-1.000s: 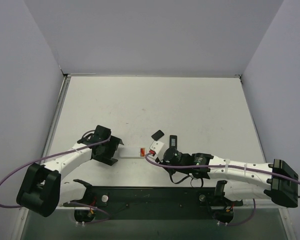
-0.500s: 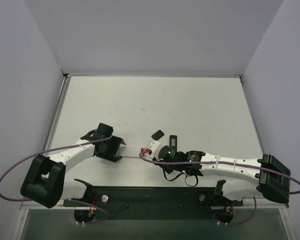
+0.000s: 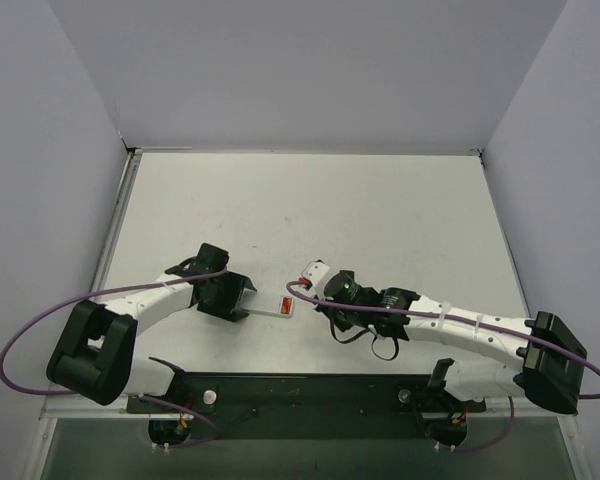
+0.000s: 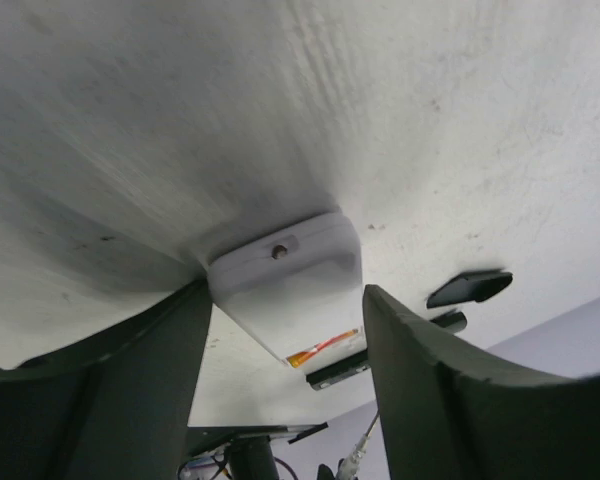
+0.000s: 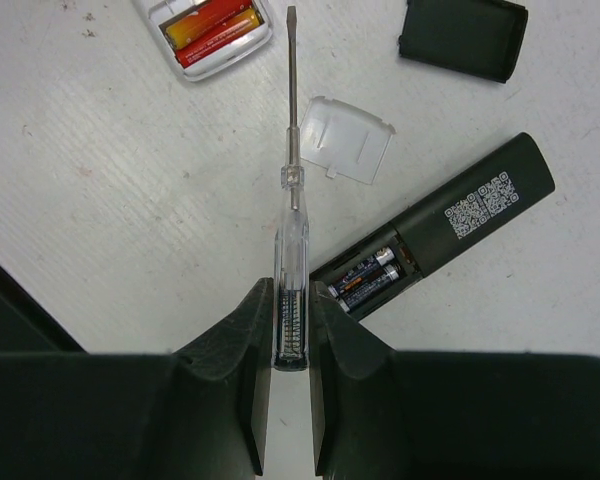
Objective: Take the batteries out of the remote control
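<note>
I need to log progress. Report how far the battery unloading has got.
Done: the black cover and clear cover lie detached. In hand: the right gripper clamps the screwdriver; the left gripper is open around the white remote. Left: two batteries sit in the black remote, and a red-yellow pair in the white one. None is out.

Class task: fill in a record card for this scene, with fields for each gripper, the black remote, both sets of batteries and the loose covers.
right gripper: shut on a screwdriver, tip pointing away
left gripper: fingers either side of the white remote, not clamping it
black remote: flat on the table, compartment open
batteries: two, seated in the black remote
red batteries: in the white remote's open compartment
covers: black cover and clear cover, both loose
</note>
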### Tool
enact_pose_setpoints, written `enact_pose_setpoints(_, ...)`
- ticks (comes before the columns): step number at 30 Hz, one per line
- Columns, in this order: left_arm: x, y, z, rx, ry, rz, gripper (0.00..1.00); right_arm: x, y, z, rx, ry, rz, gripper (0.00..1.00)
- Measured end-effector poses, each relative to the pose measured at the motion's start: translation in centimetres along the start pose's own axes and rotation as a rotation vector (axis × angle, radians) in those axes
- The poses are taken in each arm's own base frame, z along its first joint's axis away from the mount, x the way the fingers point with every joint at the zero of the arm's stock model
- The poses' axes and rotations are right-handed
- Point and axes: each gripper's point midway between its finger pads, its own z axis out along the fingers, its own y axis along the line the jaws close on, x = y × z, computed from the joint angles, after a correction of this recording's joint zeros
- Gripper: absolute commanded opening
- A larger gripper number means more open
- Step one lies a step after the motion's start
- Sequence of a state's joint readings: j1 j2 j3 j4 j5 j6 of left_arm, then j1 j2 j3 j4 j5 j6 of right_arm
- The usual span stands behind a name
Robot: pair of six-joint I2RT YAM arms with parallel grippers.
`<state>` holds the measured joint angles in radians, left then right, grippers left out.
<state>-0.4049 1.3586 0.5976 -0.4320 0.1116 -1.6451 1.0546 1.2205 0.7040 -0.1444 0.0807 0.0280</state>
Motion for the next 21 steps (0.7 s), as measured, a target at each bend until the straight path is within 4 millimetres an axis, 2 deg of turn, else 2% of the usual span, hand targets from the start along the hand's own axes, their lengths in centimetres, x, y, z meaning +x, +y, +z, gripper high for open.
enact_pose_setpoints(2,0.2,-0.5,-0.1,0.013,0.010,0.010,0.90,-0.2,0.0,-0.2,-0.003,-0.009,0.002,0.00)
enact_pose_setpoints(4,0.2,-0.8,-0.2,0.017,0.012,0.020,0.92,-0.3,0.1,-0.3,-0.008,-0.016,0.004,0.00)
enact_pose_setpoints(21,-0.9,0.1,0.1,-0.172,-0.053,-0.043,0.89,-1.5,1.2,-1.1,-0.039,-0.074,-0.012,0.00)
